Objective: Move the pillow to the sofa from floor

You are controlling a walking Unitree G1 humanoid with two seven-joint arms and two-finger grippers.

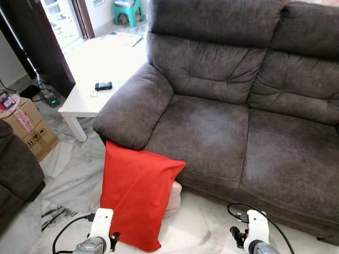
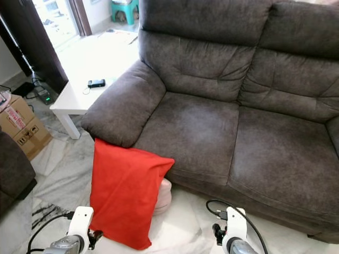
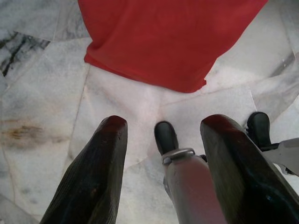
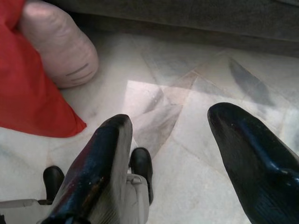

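Note:
A red pillow (image 1: 136, 190) stands on the marble floor, leaning against the front of the dark grey sofa (image 1: 222, 132) under its left armrest. Behind it lies a pale pink cushion (image 1: 174, 198), also seen as the pink cushion (image 4: 58, 44) in the right wrist view. My left gripper (image 3: 163, 133) is open above the floor, a short way from the lower edge of the red pillow (image 3: 168, 42). My right gripper (image 4: 170, 130) is open over bare floor in front of the sofa base, with the red pillow's corner (image 4: 32, 102) off to its side. Both wrists hang low at the picture's bottom edge.
A white low table (image 1: 87, 98) with a small dark device (image 1: 103, 85) stands left of the sofa. Cardboard boxes (image 1: 29, 127) and another dark seat (image 1: 16, 169) are at the far left. A teal stool (image 1: 127, 11) stands at the back. Cables lie on the floor near the boxes.

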